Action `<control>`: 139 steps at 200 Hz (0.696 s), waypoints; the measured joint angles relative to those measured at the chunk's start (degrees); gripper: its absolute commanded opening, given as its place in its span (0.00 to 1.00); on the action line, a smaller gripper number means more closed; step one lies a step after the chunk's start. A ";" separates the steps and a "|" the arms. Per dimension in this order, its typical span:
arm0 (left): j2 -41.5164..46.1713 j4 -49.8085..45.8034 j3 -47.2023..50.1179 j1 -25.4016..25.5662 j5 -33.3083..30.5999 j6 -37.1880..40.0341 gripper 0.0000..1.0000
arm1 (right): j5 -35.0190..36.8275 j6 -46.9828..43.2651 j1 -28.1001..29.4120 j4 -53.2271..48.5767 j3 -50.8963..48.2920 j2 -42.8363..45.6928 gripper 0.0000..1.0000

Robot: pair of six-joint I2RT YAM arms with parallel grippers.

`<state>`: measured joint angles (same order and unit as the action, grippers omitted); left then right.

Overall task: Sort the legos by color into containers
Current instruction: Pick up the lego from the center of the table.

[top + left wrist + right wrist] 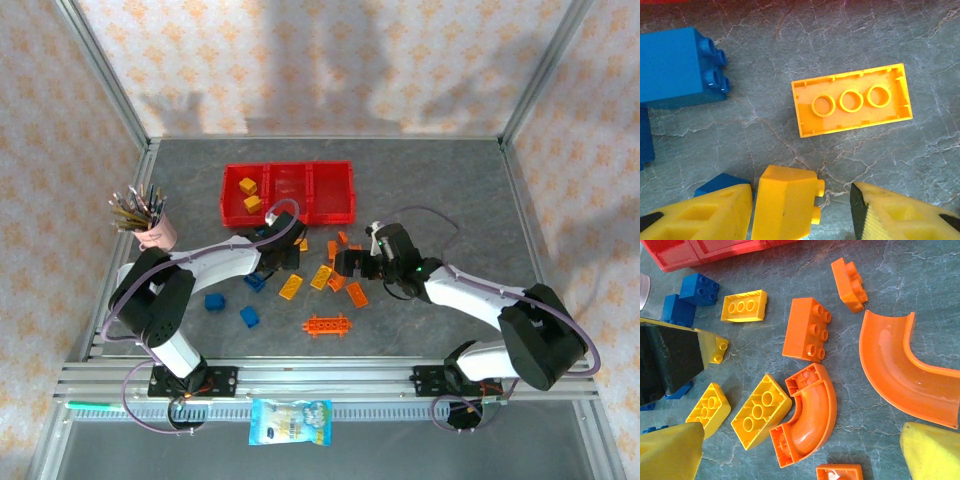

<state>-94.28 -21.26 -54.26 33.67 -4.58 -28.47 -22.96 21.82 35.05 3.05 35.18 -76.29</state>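
Note:
The red bins (288, 193) stand in a row at the back; the left one holds two yellow bricks (250, 195). My left gripper (802, 212) is open low over the table, and a yellow brick (787, 202) lies on its side between the fingers, close to the left finger (705, 215) and apart from the right one. An upside-down yellow brick (852, 106) and a blue block (677, 67) lie ahead. My right gripper (800, 460) is open above an orange curved piece (807, 422) and a yellow brick (760, 412). From above, the left gripper (278, 250) and right gripper (350, 262) face each other across the pile.
A larger orange curve (900, 375), an orange brick (807, 330) and blue blocks (690, 297) lie around. An orange ladder plate (327, 325) and two blue bricks (232, 308) sit nearer the bases. A pink pencil cup (155, 230) stands left. A snack packet (290, 420) lies on the front rail.

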 measured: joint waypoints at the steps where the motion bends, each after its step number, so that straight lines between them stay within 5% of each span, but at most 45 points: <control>1: 0.00 0.00 0.00 0.00 0.00 -0.02 0.53 | -0.02 0.00 0.00 0.00 0.00 0.00 0.99; 55: 0.00 0.02 0.00 0.17 0.61 -0.11 0.40 | 0.00 0.00 0.00 0.00 0.00 0.00 1.00; 139: -1.33 0.48 0.17 0.48 2.23 -0.02 0.40 | 0.00 0.00 0.00 0.00 0.00 -0.04 1.00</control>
<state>-95.61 -20.78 -54.08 34.15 -2.35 -28.49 -22.96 21.82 35.05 3.05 35.18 -76.34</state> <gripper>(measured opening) 0.402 0.996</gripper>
